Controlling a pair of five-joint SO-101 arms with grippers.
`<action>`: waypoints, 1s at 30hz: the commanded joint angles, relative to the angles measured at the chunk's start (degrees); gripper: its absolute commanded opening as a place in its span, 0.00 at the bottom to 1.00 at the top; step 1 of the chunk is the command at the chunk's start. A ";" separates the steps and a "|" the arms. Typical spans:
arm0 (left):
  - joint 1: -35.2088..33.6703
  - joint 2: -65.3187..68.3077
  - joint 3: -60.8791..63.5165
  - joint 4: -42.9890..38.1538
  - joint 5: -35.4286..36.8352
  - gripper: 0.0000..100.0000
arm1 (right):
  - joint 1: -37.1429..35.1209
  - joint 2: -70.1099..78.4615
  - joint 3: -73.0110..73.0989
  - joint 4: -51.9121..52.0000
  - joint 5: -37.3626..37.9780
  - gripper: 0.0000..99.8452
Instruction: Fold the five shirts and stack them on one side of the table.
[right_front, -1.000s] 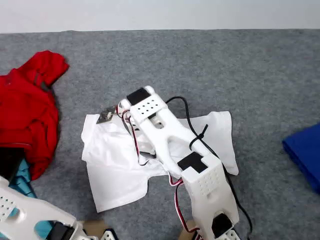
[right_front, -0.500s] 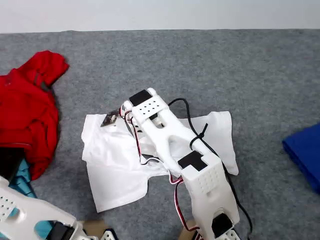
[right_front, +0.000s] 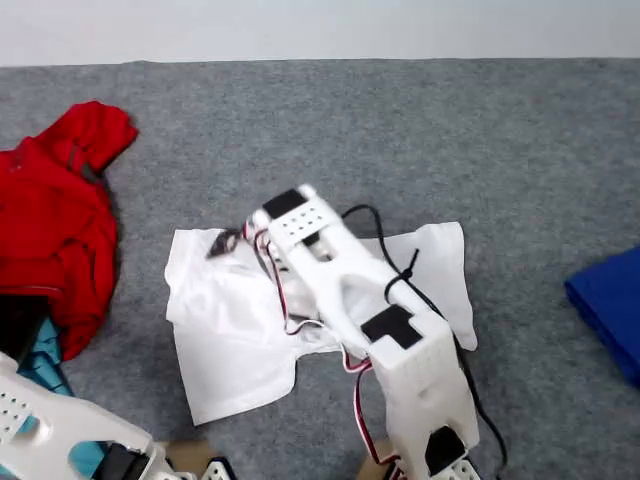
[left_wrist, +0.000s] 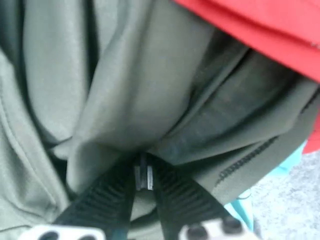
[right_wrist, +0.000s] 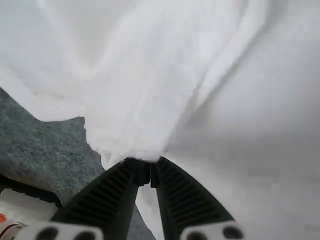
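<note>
White shirt spread across the middle of the table, directly beneath the right arm, with the right tool at its near edge. Thin, soft cloth, creased all over and gathered into a raised ridge at the pinch. Short sleeve out to the right past the arm, hem uneven toward the near edge. Coarse grey pile, like felt, over the whole table.

Right tool clenched: ribbed black fingers closed tip to tip on that ridge of white cloth near the shirt's edge, grey table just beside the grip.

Left tool likewise clenched, tips pressed together on a fold of an olive-green shirt. Matte knit, falling in deep rounded folds, with a stitched hem along one edge. Touches a red shirt on one side and a strip of teal cloth on the other.

At the left edge of the table, the red shirt in a loose heap with the teal cloth just nearer than it. At the right edge, a blue shirt, smooth and flat, well apart from the white one.
</note>
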 joint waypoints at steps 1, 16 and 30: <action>-0.09 -0.79 -0.40 -0.09 -0.35 0.00 | 0.57 -7.08 -8.09 4.44 -0.53 0.01; -0.18 -0.79 -0.40 -0.09 -0.35 0.00 | -3.56 6.02 -10.73 0.13 -3.87 0.01; 0.26 -0.79 -0.40 -0.09 -0.35 0.00 | -7.08 2.24 -26.02 5.85 -3.87 0.01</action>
